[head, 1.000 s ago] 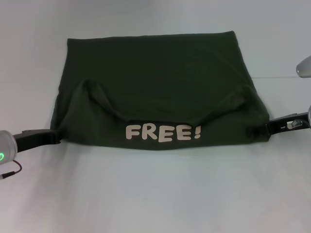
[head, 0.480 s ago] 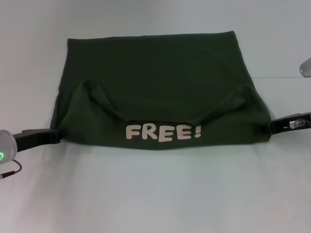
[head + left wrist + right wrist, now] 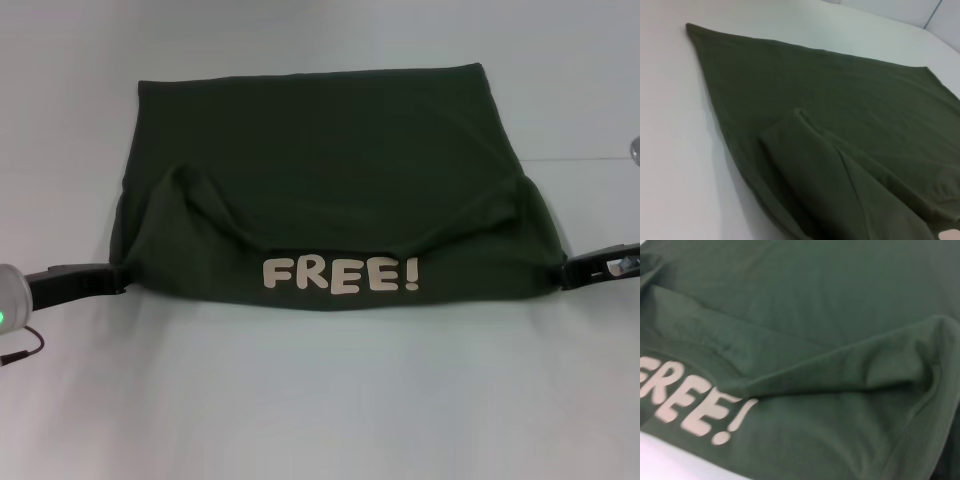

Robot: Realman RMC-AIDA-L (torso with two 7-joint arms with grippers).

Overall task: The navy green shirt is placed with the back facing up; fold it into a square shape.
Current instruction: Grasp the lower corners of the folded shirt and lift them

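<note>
While my right gripper (image 3: 566, 274) has slid outward, stretching its near corner of the shirt (image 3: 320, 160), my left gripper (image 3: 118, 279) clenches the opposite corner; the shirt lies flat on the table (image 3: 320, 400), fold sagging in the middle.

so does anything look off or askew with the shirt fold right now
Slightly. The navy green shirt has its near part folded over, showing the "FREE!" lettering, but the flap sags in the middle and bunches into raised ridges near both sides. The left pincer and right pincer sit at its near corners.
</note>
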